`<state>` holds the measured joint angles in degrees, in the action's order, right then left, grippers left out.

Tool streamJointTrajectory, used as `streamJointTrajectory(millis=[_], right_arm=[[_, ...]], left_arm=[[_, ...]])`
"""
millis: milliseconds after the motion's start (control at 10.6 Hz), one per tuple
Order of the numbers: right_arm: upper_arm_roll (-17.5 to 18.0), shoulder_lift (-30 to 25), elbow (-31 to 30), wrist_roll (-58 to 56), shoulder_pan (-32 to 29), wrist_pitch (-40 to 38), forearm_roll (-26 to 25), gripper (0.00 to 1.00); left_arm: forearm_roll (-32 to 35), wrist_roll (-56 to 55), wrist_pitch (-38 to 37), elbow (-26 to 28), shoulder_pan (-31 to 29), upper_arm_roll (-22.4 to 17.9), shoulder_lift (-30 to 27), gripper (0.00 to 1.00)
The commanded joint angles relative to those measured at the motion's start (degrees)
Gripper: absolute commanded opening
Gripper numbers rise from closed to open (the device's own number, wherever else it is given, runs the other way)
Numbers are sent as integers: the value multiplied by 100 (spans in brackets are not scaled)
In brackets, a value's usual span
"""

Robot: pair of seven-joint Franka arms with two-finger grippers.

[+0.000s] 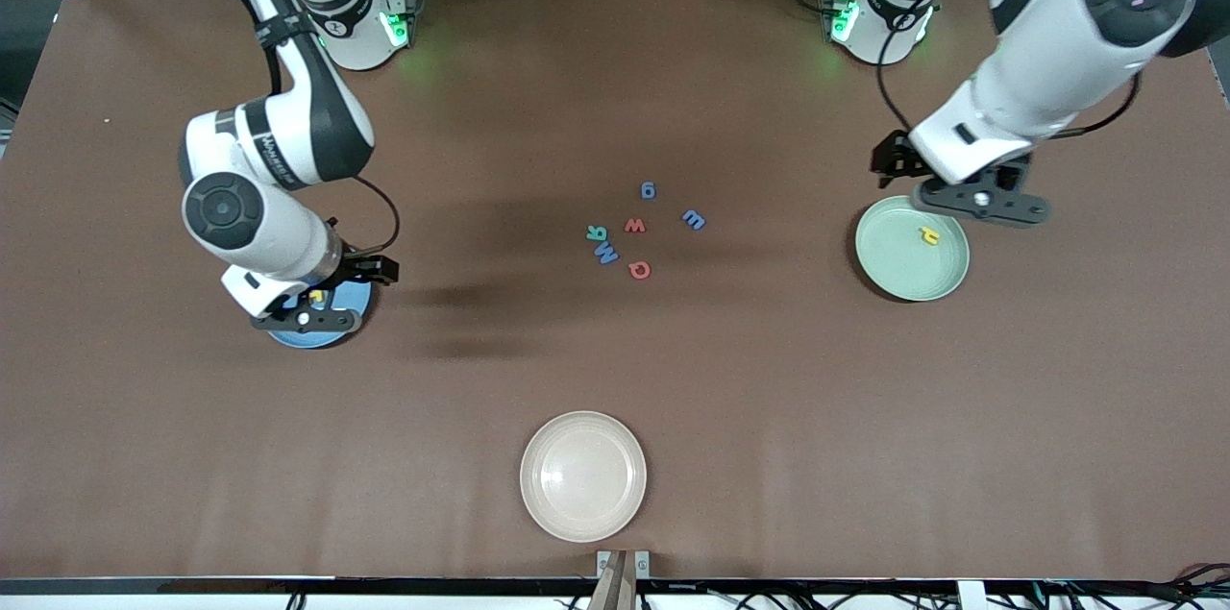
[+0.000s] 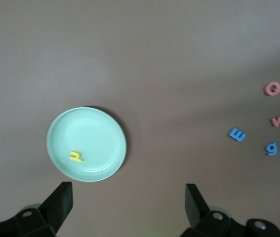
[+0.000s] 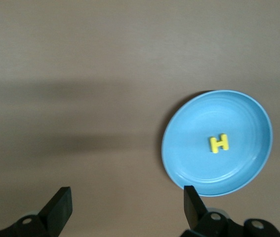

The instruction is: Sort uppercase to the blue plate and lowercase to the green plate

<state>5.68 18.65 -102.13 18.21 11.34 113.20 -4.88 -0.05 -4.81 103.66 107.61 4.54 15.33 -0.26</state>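
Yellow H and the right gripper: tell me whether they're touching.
Apart. The right wrist view shows the yellow H lying flat in the blue plate, with the open right gripper well clear of it.

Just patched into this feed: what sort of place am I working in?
Likely a robotics lab bench: a brown-covered table with two Franka arms, cabling and aluminium framing along its edge, and foam letters like the yellow H staged with the blue plate for sorting.

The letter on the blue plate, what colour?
Yellow, an H; the right wrist view shows it best.
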Motion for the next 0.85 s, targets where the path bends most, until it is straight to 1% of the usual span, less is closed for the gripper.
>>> streamJointTrajectory(millis=[0,188,282,376,470,658,752], right_arm=[[-58,-150,176,165,192,-122,119,100],[-75,-282,185,201,289,-105,119,100],[-84,-396,194,201,324,-114,128,100],[-102,-597,176,166,281,-131,146,100],[-163,-817,159,139,211,-140,146,100],[-391,-1090,167,78,193,-280,146,100],[-444,-1144,176,17,149,-281,146,100]], left_arm=[[-145,7,801,829,-77,416,-115,100],[-162,7,1828,1636,-77,917,-97,100],[-162,41,2408,1989,-77,1120,-2,100],[-162,77,2840,2184,-68,1313,156,100],[-127,94,3236,2299,-59,1480,349,100],[-5,103,3887,2326,29,1753,867,100],[213,95,4151,2326,107,1763,1131,100]])
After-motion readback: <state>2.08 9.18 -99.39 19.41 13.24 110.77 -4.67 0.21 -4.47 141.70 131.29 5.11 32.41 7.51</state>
